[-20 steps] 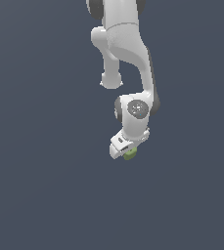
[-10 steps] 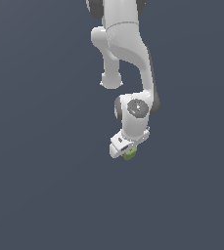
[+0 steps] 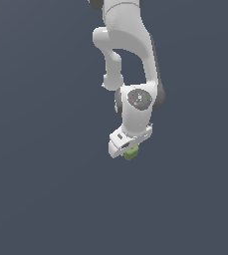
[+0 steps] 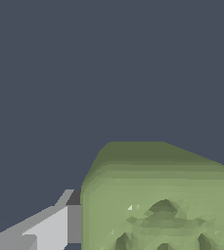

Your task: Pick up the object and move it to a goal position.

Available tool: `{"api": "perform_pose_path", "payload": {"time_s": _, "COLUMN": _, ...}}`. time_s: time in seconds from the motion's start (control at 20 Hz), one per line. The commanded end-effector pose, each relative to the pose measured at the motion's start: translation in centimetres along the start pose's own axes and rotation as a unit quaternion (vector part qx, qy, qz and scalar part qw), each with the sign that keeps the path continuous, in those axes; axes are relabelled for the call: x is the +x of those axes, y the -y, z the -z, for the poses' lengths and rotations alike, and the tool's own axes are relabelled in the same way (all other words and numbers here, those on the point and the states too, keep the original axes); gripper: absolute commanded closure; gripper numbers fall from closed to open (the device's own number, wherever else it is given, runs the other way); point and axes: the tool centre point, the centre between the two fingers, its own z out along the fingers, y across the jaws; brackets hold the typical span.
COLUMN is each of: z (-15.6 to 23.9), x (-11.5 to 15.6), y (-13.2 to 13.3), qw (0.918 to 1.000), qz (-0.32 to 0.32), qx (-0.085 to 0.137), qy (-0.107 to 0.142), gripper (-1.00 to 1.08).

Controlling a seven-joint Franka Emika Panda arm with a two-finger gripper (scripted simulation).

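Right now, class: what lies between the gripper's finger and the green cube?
Nothing: in the wrist view the one visible finger sits flush against the cube; the gripper hides that contact in the exterior view.

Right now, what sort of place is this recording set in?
Most likely a bare simulated test scene, not a real room: a flat, featureless dark blue-grey background, a smooth white robot arm, and a blocky olive-green cube at the gripper. No furniture shows.

Flat, even simulator light, no cast shadows on the dark slate background around the white glossy robot arm (image 3: 130, 60); coarse faceted rendering
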Motion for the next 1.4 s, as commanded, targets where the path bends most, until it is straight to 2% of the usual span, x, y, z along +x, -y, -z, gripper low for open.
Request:
{"api": "perform_pose_path", "payload": {"time_s": 0.0, "z": 2.2, "x": 0.0, "y": -0.5, "qw": 1.0, "qz": 0.0, "qx": 0.0, "qy": -0.001, "gripper": 1.08}}
{"api": "perform_pose_path", "payload": {"time_s": 0.85, "z": 20.6, "x": 0.0, "y": -5.2, "qw": 1.0, "qz": 0.001, "qx": 0.001, "qy": -0.001, "gripper": 1.08}}
{"api": "perform_pose_path", "payload": {"time_s": 1.35, "z": 26.8, "x": 0.3, "y": -7.1, "qw": 1.0, "qz": 0.0, "qx": 0.0, "qy": -0.001, "gripper": 1.08}}
